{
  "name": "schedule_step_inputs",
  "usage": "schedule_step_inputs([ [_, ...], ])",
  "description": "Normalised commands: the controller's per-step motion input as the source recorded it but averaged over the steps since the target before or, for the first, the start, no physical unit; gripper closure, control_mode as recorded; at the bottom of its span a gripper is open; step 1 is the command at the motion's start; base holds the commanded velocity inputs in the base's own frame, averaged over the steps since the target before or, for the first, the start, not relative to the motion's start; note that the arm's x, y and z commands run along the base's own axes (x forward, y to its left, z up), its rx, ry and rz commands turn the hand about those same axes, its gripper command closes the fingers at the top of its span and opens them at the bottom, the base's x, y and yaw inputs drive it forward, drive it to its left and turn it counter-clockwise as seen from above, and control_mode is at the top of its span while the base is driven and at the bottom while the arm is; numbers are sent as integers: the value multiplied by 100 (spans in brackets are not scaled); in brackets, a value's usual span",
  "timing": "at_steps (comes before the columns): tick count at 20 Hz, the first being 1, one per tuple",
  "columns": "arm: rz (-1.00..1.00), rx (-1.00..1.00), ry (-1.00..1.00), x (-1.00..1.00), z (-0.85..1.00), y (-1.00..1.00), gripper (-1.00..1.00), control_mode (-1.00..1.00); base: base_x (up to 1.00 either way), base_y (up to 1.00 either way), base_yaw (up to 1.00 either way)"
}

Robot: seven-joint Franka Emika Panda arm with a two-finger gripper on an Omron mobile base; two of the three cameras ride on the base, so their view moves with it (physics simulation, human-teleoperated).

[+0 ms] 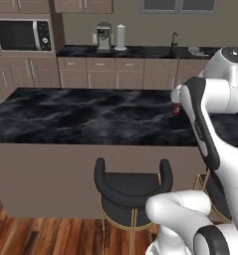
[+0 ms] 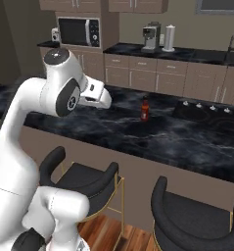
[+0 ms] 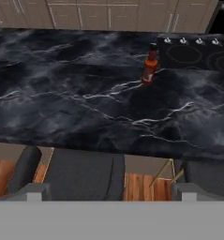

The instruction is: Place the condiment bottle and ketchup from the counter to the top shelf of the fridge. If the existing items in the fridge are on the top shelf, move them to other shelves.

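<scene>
Right now the condiment bottle [image 3: 150, 69] is standing upright on the black marble surface [image 3: 76, 108], its long axis vertical, cap uppermost. Seen from the hand camera, it is lying ahead of the end effector [image 3: 111, 191] and off to the right of its line of sight, well apart from the finger tips [image 3: 34, 191], with a broad stretch of bare slab between them. Those tips are sitting far out at either side of the bottom of the hand view, so the end effector is spread wide, gripping nothing and touching nothing.

In the right base view the bottle [image 2: 145, 110] is standing alone near the middle of the slab, just short of the cooktop [image 2: 206, 110], while the hand is hanging above the near edge over the bar stools [image 2: 86, 179]. My judgement is that the reach is calling for a forward travel across the slab with a slight swing toward the bottle's side, then a sideways grasp around the upright body.
</scene>
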Motion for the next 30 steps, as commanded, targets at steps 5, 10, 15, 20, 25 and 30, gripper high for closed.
schedule_step_inputs([
  [5,0,0,13,100,-30,-49,-100,-100,0,0,0],
  [10,0,0,7,99,-51,-42,-100,-100,0,0,0],
  [15,-5,0,0,55,-67,-46,-100,-100,0,0,0],
  [20,-4,0,0,30,-44,-30,-100,-100,0,0,0],
  [25,-11,0,0,57,-24,-13,-100,-100,0,0,0],
  [30,-12,0,0,58,-12,-1,-100,-100,0,0,0],
])
